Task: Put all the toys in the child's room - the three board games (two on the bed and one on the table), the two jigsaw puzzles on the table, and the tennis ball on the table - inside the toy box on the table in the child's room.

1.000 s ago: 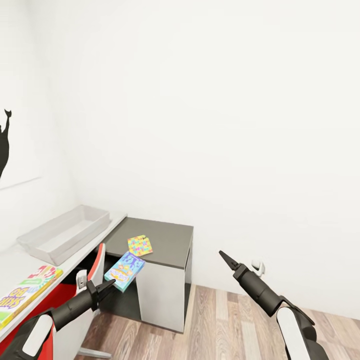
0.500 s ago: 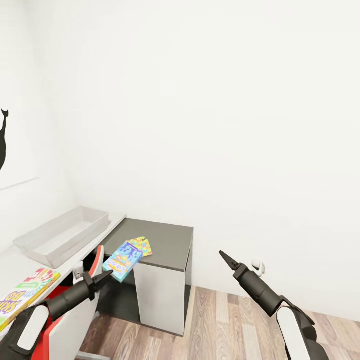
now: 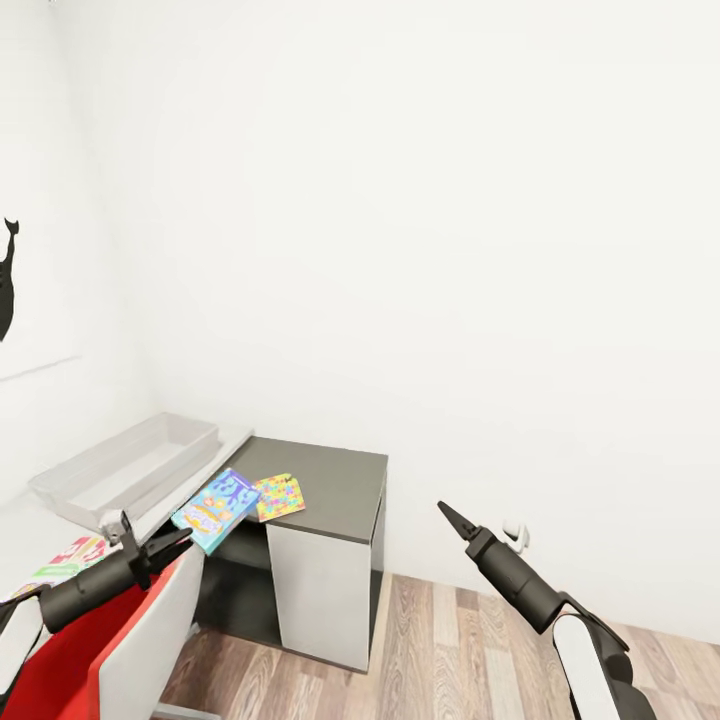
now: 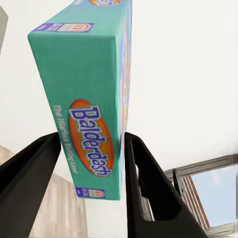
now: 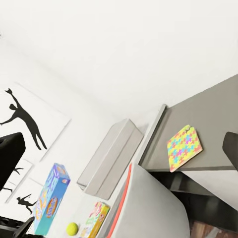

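My left gripper [image 3: 170,545] is shut on the light blue board game [image 3: 216,509], holding it in the air at the end of the table [image 3: 235,437], just short of the toy box [image 3: 130,468]. In the left wrist view the box's teal "Balderdash" edge [image 4: 89,99] sits clamped between both fingers [image 4: 144,183]. One jigsaw puzzle [image 3: 280,497] lies on the lower dark desk [image 3: 340,480]. A corner of the SKIP BO game [image 3: 68,556] shows on the table. The right wrist view shows the tennis ball [image 5: 72,228] beside that game [image 5: 97,218]. My right gripper [image 3: 447,514] hangs open over the floor.
A red and white chair [image 3: 110,640] stands under my left arm, against the table. The dark desk meets the table's end in the room's corner. Wood-plank floor [image 3: 460,640] stretches to the right. A black silhouette picture [image 3: 8,285] hangs on the left wall.
My left arm has swung left and a little up with the light blue board game, from in front of the dark desk toward the toy box. The right arm has stayed put.
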{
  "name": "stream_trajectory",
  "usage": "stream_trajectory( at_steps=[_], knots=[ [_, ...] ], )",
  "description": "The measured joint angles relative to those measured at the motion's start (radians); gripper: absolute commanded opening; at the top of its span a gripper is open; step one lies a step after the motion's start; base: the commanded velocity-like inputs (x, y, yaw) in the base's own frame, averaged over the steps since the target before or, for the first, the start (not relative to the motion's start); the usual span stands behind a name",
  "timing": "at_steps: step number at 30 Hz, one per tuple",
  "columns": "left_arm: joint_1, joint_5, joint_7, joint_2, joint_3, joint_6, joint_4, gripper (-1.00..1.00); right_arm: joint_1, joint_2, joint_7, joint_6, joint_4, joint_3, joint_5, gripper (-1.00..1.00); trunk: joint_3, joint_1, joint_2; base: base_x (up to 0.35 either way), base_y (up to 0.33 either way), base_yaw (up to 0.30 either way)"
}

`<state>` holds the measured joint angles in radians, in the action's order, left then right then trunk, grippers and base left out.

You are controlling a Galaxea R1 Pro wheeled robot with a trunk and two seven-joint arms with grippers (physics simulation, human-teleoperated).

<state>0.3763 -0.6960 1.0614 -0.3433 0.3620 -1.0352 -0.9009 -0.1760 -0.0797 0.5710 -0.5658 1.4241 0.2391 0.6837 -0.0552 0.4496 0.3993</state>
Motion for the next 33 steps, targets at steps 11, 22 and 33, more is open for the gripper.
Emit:
stream_trajectory(
  at_steps=[11, 22, 33],
  knots=[
    [-0.001, 0.019, 0.108, -0.005, 0.000, 0.005, 0.000, -1.00, 0.000, 0.000, -0.003, 0.001, 0.020, -0.032, -0.002, 1.00, -0.001, 0.000, 0.000, 0.000, 0.000, 0.259],
    [-0.001, 0.024, 0.111, -0.004, -0.001, 0.009, 0.000, -1.00, 0.001, 0.004, -0.003, 0.000, 0.021, -0.038, -0.002, 1.00, -0.001, 0.000, 0.000, 0.000, 0.000, 0.288],
    [-0.001, 0.024, 0.111, -0.004, -0.001, 0.010, 0.000, -1.00, 0.000, 0.004, -0.004, 0.000, 0.021, -0.038, -0.002, 1.00, -0.001, 0.000, 0.000, 0.051, 0.000, 0.288]
  ],
)
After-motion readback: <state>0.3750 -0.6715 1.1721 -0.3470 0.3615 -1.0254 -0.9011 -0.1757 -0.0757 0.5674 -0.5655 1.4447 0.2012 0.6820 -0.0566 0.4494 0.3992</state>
